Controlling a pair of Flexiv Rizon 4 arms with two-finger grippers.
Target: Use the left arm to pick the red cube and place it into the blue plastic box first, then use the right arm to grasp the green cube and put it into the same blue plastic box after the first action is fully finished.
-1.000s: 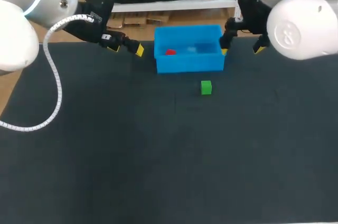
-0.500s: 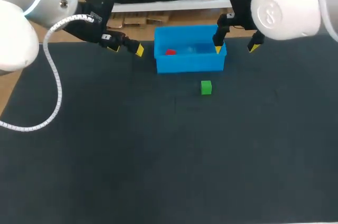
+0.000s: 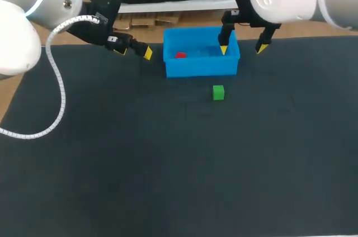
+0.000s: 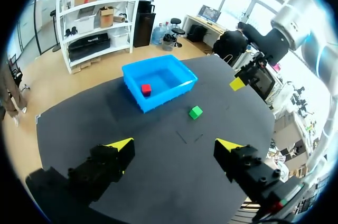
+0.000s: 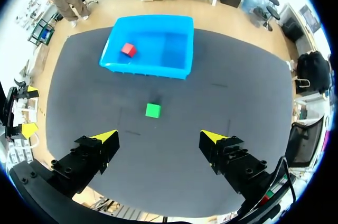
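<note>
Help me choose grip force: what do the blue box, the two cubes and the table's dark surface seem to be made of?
Blue box: thin-walled moulded plastic, slightly glossy; its floor shows a pale sheen.
Red cube and green cube: plain matte blocks with crisp edges; wood, foam or plastic, cannot tell.
Table surface: dark matte mat, perhaps fabric or rubber; no reflections.

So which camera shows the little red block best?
The right wrist view: it looks almost straight down into the blue box, so the red block shows whole. The left wrist view shows it smaller, at a slant; the head view, only a small red patch.
</note>
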